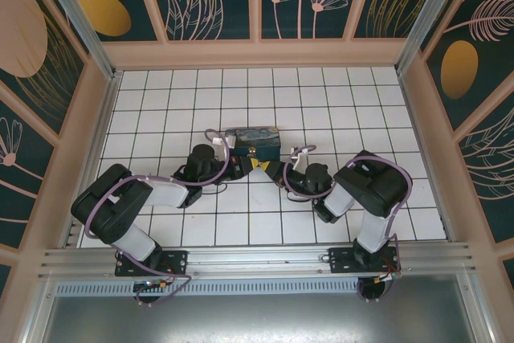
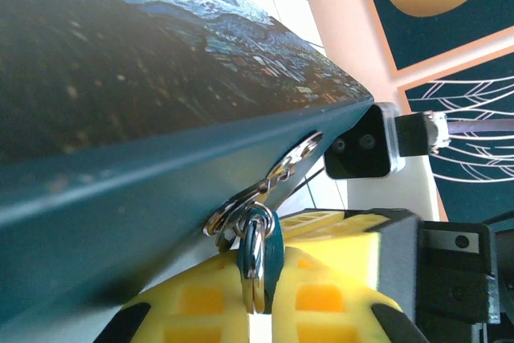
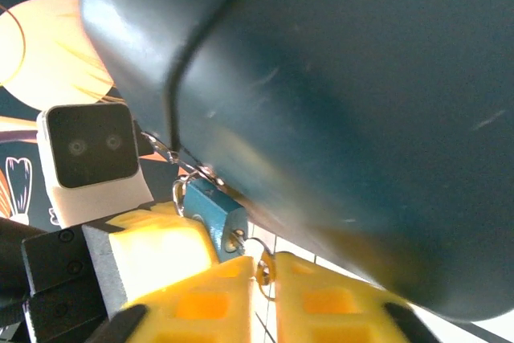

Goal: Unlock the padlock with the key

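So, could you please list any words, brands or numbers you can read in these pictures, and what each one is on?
None: no text can be read in any view.
The painted box carries a picture and no lettering; the padlock shows no legible marking.

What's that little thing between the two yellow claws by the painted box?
The blue padlock, hanging from the box's latch; the right wrist view shows it.
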{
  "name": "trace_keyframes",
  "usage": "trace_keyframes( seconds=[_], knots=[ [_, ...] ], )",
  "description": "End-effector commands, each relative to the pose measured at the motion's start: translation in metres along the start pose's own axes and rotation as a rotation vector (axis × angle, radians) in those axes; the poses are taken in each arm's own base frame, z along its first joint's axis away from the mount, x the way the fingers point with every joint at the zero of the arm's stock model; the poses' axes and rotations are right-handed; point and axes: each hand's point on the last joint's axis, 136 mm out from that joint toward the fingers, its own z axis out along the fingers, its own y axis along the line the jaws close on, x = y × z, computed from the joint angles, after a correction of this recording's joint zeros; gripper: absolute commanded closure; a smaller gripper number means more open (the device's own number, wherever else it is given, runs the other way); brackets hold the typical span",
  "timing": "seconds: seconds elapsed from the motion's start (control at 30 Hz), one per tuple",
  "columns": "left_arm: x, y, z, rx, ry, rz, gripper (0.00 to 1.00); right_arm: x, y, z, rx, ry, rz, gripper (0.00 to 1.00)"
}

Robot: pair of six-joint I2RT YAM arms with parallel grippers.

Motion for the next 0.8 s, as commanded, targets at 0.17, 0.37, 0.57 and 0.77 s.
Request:
trace_keyframes(
  seconds=[0.17, 0.37, 0.57, 0.77],
  knots=[
    [-0.005, -0.017, -0.004, 0.066, -0.013, 0.056, 1.0, -0.013, 0.029, -0.002, -0.107, -0.03, -0.029, 1.0],
    [0.0, -0.01, -0.002, 0.049, 0.003, 0.053, 1.0, -0.015, 0.047, -0.001, -0.159, -0.026, -0.039, 1.0],
    [0.004, -0.002, 0.002, 0.033, 0.015, 0.044, 1.0, -0.01, 0.079, 0.014, -0.236, 0.007, -0.071, 1.0],
    [0.008, 0.003, 0.005, 0.031, 0.034, 0.035, 1.0, 0.001, 0.102, 0.031, -0.297, 0.048, -0.106, 1.0]
  ],
)
